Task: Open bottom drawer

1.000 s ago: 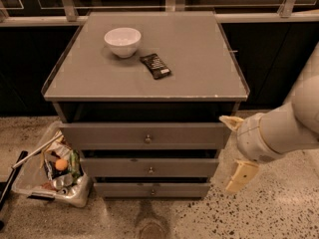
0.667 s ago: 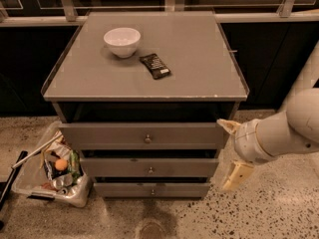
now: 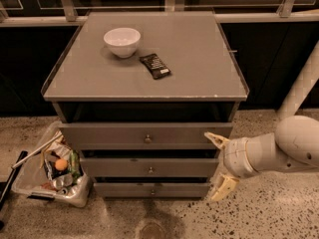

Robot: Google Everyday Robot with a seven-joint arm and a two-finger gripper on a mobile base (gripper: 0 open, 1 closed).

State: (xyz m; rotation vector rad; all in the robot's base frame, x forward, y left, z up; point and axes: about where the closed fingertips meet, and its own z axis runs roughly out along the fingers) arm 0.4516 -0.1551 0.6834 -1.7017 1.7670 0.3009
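Note:
The grey cabinet (image 3: 144,78) has three drawer fronts. The bottom drawer (image 3: 124,189) is the lowest and slimmest one, with a tiny metal knob (image 3: 153,191) at its centre, and it looks shut. My gripper (image 3: 218,164) hangs at the cabinet's right front corner, level with the middle drawer (image 3: 114,167). It is open and empty, with one cream finger (image 3: 214,139) up by the top drawer (image 3: 109,135) and the other (image 3: 223,187) just right of the bottom drawer's end.
A white bowl (image 3: 122,41) and a dark snack bar (image 3: 155,65) lie on the cabinet top. A clear bin of trash (image 3: 52,171) stands on the speckled floor at the left. A white post (image 3: 301,88) rises at the right.
My gripper has moved left and down, closer to the cabinet's right corner and the lower drawers. The drawers have not moved.

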